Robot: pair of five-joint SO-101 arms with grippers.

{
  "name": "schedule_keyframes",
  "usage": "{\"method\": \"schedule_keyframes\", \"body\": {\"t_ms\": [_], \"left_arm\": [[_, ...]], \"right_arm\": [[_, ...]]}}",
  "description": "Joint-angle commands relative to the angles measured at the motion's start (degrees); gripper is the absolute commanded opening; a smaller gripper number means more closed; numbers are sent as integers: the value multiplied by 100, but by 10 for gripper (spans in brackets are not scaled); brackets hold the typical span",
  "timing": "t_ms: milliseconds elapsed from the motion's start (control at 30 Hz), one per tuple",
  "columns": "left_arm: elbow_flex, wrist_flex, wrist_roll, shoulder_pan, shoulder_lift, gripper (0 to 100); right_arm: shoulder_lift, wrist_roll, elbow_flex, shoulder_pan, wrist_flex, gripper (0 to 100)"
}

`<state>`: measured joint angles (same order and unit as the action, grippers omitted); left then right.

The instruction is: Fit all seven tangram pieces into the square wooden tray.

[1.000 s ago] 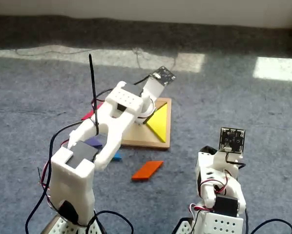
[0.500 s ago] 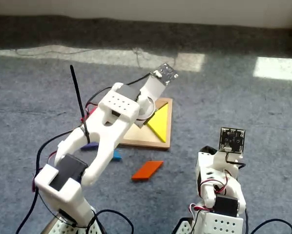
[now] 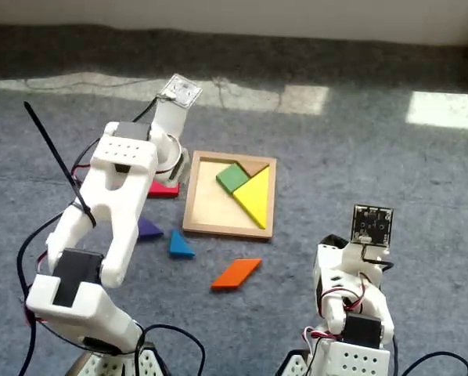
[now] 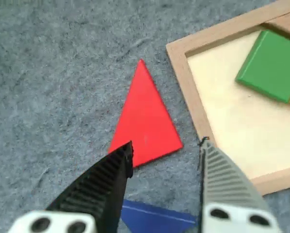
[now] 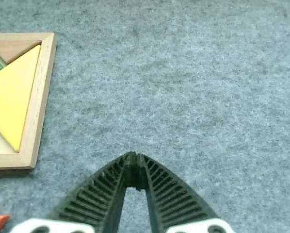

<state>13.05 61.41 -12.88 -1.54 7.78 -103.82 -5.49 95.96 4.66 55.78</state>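
A: Materials and shapes?
B: Square wooden tray (image 3: 189, 223), pale, with a raised rim, at the centre of the high view. A flat green square (image 3: 232, 178) and a large yellow triangle (image 3: 253, 196) lie inside it, edge to edge, in its upper right part; grey short-pile carpet (image 3: 359, 157) beneath.
A: Loose pieces?
B: Red triangle (image 4: 145, 121), smooth, flat on the carpet just beside the tray's left rim. Purple piece (image 3: 148, 228), blue triangle (image 3: 179, 245) and orange parallelogram (image 3: 236, 272) lie below the tray, apart from one another.
A: Pincers?
B: Left gripper (image 4: 165, 148) spread wide, nothing held; ribbed black finger (image 4: 111, 179) over the red triangle's corner, pale finger (image 4: 222, 179) by the tray rim; contact cannot be told. Right gripper (image 5: 135, 160) closed tip to tip, empty, above bare carpet.
A: Arm pose?
B: Left arm (image 3: 113, 211) stretched up the left of the high view, wrist bent down over the red triangle; right arm (image 3: 351, 305) folded at lower right.
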Motion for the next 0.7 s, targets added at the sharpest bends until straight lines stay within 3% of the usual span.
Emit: {"method": "schedule_keyframes", "body": {"t_ms": [0,400,667], "left_arm": [[-338,149,-686,171,154,279],[-3029,1846,-2057,338,2026,281],[-4189,1996,-2409,479,3055,281]], "right_arm": [[31,-53,831,57,13,8],[31,-53,831,48,4,8],[31,-53,831,48,-4,8]]}}
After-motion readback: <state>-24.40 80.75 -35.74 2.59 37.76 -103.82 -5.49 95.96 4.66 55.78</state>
